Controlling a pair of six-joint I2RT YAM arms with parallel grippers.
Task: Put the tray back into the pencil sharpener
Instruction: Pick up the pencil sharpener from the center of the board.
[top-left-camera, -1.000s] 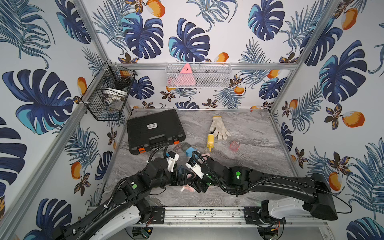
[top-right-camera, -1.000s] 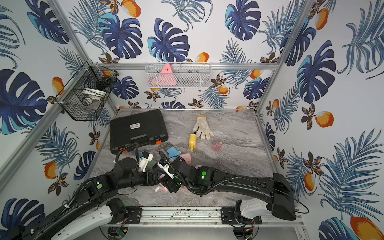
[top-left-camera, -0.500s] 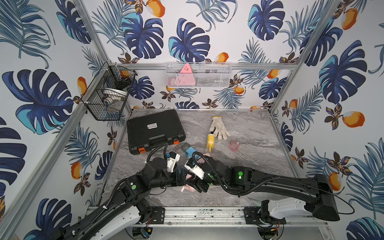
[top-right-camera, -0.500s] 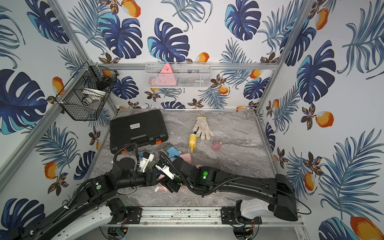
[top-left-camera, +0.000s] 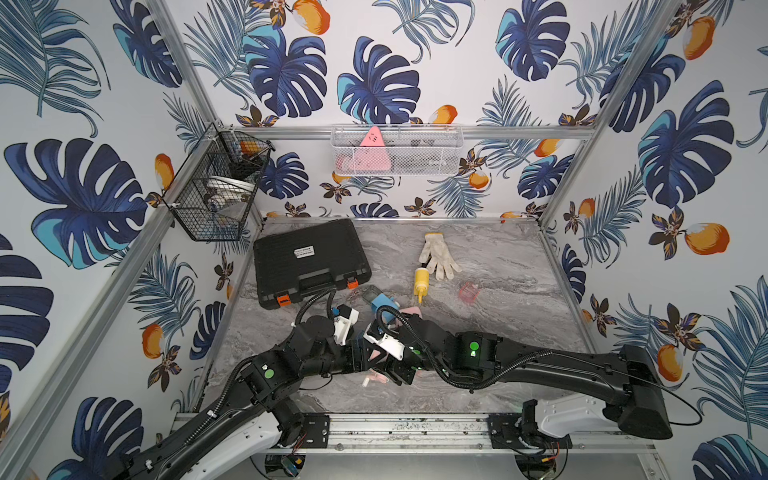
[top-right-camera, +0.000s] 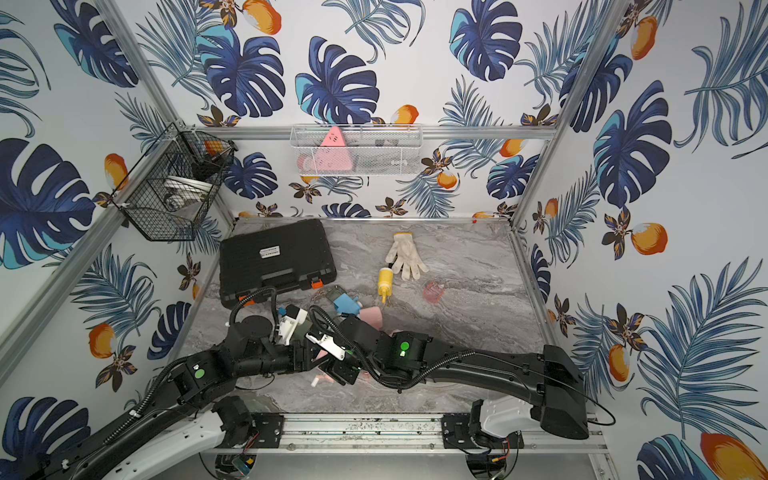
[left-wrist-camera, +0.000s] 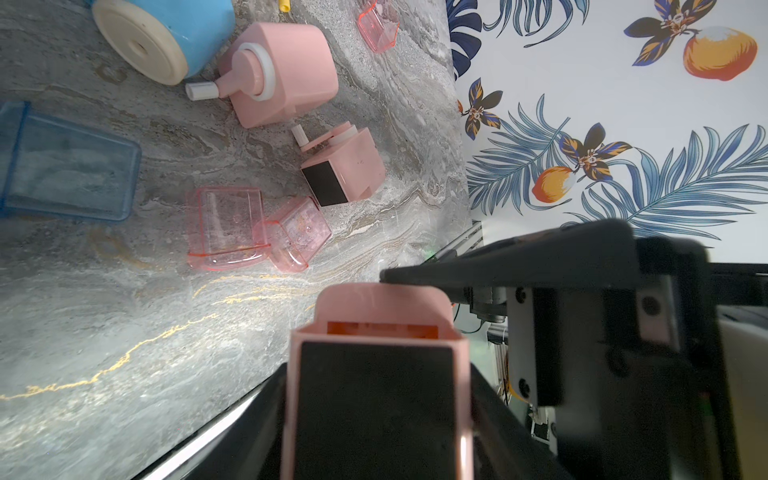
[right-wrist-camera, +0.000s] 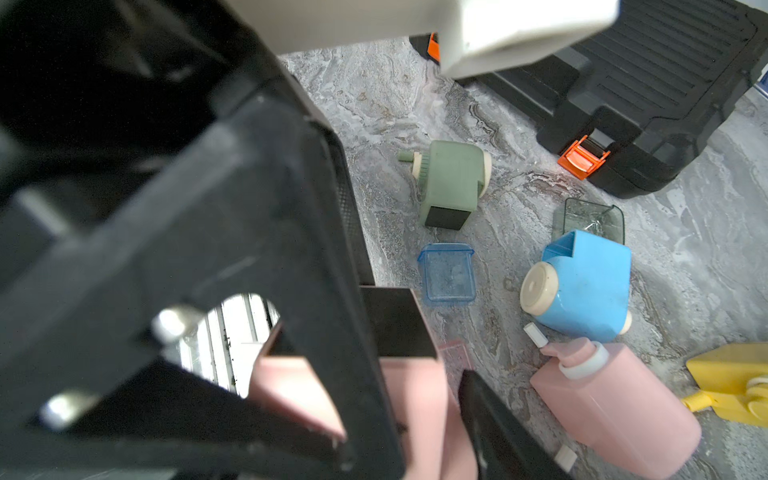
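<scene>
The right fingers grip the pink sharpener above the surface. The left fingers flank it; whether they clamp is unclear. The pink tray lies on the surface ahead of them, apart from the empty slot.

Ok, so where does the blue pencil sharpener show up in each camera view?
Top view: the blue pencil sharpener is just below centre.
Top view: it is below centre, slightly left.
Left wrist: upper left corner.
Right wrist: right of centre.
Shared landmark: the big pink sharpener lying beside it.
</scene>
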